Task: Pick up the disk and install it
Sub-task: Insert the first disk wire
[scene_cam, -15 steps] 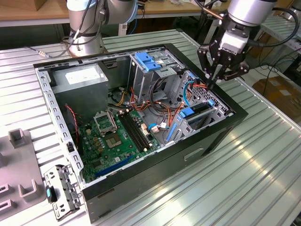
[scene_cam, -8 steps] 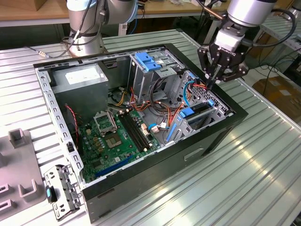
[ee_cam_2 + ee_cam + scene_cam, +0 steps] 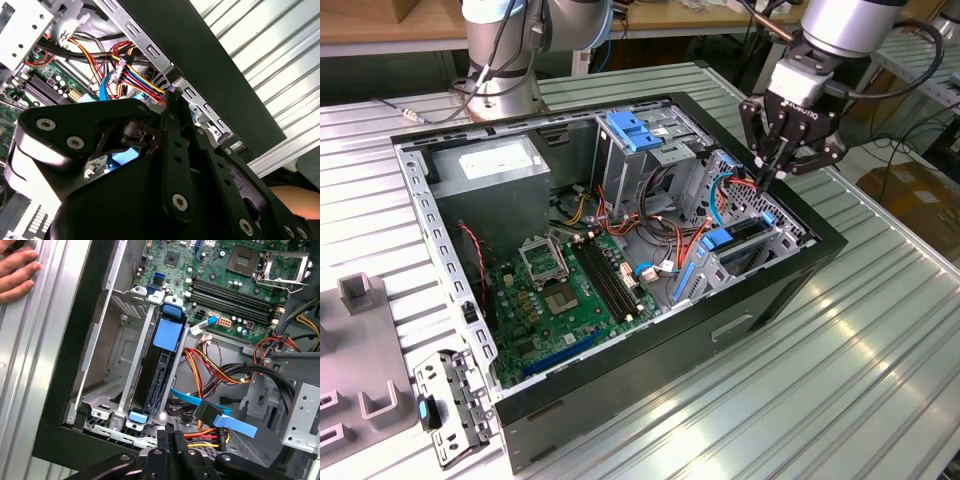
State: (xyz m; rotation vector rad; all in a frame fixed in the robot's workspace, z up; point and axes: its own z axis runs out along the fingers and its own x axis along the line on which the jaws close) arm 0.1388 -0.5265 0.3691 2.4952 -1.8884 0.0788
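Open computer case [image 3: 620, 400] lying on its side on the ribbed metal table [image 3: 880, 380]. Inside: green motherboard [image 3: 570, 290] at the case's 7 o'clock in the exterior view, grey power supply box [image 3: 495, 165] at 11 o'clock, blue ribbed bracket [image 3: 638, 130] on the drive cage at 12 o'clock, and loose red, yellow and orange cables [image 3: 670, 240] in the middle.

The disk [image 3: 159, 375] sits seated edge-on in the metal drive bay [image 3: 107, 405] at the case's 3 o'clock corner, with blue rail tabs at both ends.

Gripper [image 3: 772, 172] hangs over that corner, fingers nearly closed, pinching a cable, tips at the cable bundle. In the first wrist view the disk lies just at 11 o'clock from the closed fingertips [image 3: 170, 440], near but apart.

A flat blue data cable [image 3: 220, 417] runs beside the disk. A person's hand [image 3: 17, 272] rests on the table outside the case wall.
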